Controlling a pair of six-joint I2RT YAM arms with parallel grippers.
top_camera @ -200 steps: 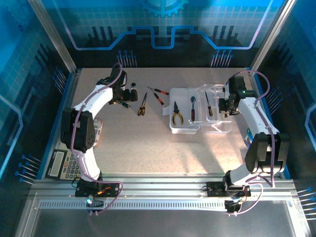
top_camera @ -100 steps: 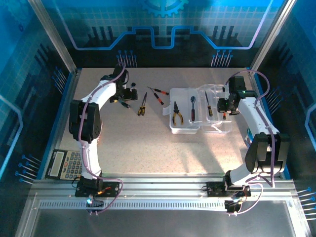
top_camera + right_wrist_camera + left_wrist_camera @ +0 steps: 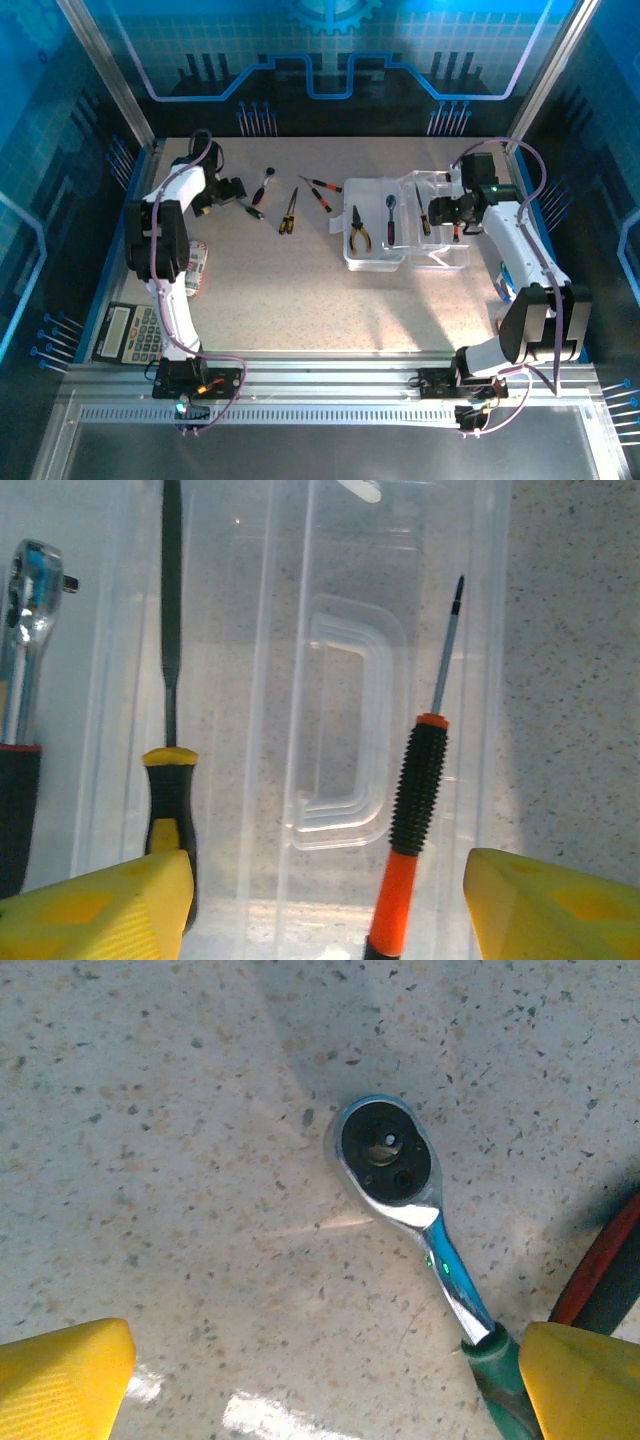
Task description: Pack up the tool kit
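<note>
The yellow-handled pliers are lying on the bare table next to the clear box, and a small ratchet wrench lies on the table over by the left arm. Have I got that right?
Not quite. The yellow-handled pliers lie inside the open clear box, not on the bare table beside it; the top external view shows this. The small ratchet wrench does lie on the table by the left arm.

The speckled beige tabletop (image 3: 150,1160) looks matt and faintly grainy. The green-handled ratchet wrench (image 3: 385,1155) is polished metal — mirror-bright. The clear rectangular plastic case (image 3: 340,720) is smooth and glossy; the orange-and-black screwdriver (image 3: 415,790) has a ribbed, matt grip.
</note>
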